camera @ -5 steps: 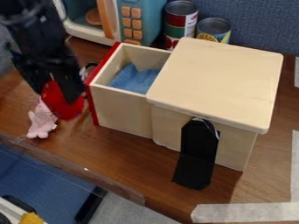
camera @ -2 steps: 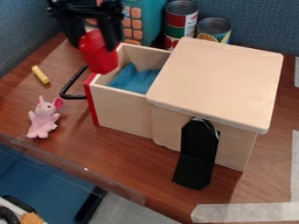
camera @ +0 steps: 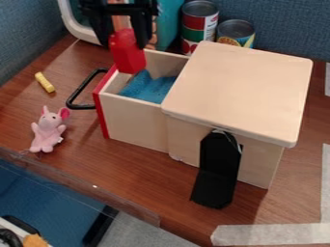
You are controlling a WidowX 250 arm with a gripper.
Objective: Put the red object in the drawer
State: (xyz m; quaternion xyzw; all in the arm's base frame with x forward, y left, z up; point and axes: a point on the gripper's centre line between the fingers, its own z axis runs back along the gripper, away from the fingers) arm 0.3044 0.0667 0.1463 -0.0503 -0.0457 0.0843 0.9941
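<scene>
One black two-finger claw (camera: 124, 41) holds a red, bottle-shaped object (camera: 128, 55) over the open, red-fronted, box-shaped wooden drawer (camera: 134, 119). Crumpled blue cloth (camera: 149, 89) lies inside; a pink plush animal (camera: 48, 131) and short yellow stick (camera: 44, 82) rest on the brown wooden surface (camera: 122, 176).

Brown table (camera: 122, 178), plush mouse (camera: 48, 131) (pink), yellow stick (camera: 44, 82), wooden drawer box (camera: 241, 89), pale tape (camera: 274, 234), toy microwave (camera: 169, 21), two cans (camera: 199, 24)

Place: likely a lab | robot arm (camera: 116, 9) | tape (camera: 270, 235) on tabletop (camera: 142, 185) | fabric partition (camera: 283, 29)
</scene>
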